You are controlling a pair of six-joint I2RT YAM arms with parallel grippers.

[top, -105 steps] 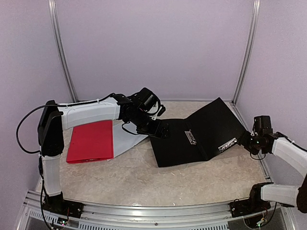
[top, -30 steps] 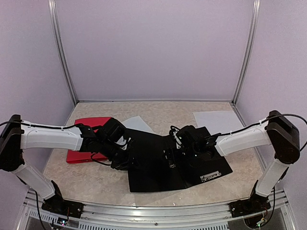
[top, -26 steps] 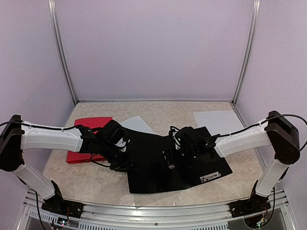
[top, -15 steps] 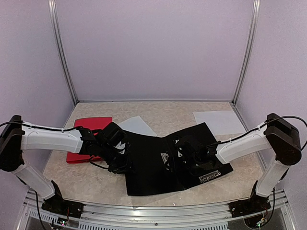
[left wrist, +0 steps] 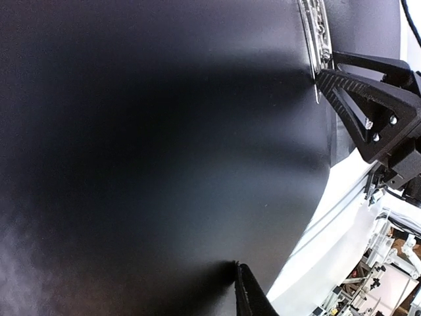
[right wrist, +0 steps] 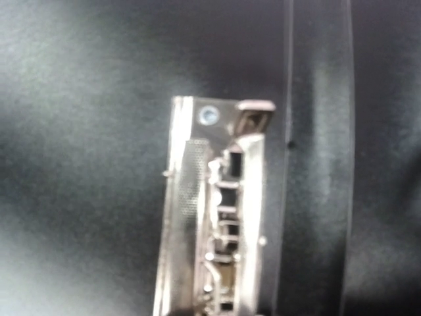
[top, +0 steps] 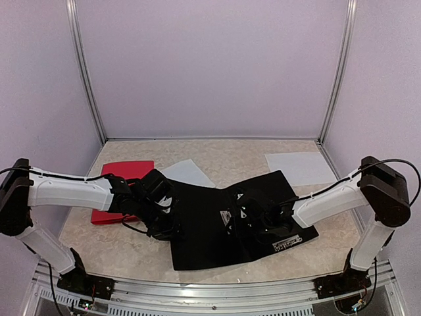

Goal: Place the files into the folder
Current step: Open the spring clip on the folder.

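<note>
The black folder point(top: 204, 234) lies open at the middle of the table, its metal clip point(top: 226, 217) on the spine. My left gripper point(top: 164, 227) is at the folder's left edge. In the left wrist view the cover point(left wrist: 164, 131) fills the frame, lies against one fingertip point(left wrist: 247, 296) and hides the other. My right gripper point(top: 245, 220) hovers at the clip point(right wrist: 217, 217). Its fingers point(left wrist: 362, 112) show by the clip's end point(left wrist: 317, 33), but the gap is unclear. Two white files lie behind the folder, one point(top: 189, 172) at left and one point(top: 299, 166) at right.
A red folder point(top: 122, 191) lies shut at the left, partly under my left arm. Metal posts point(top: 85, 72) stand at the back corners, and a rail point(top: 210, 289) runs along the near edge.
The black folder has slid a little toward the near edge and left, with both grippers moving along. The right gripper has come down closer to the clip, and its jaws have narrowed.
</note>
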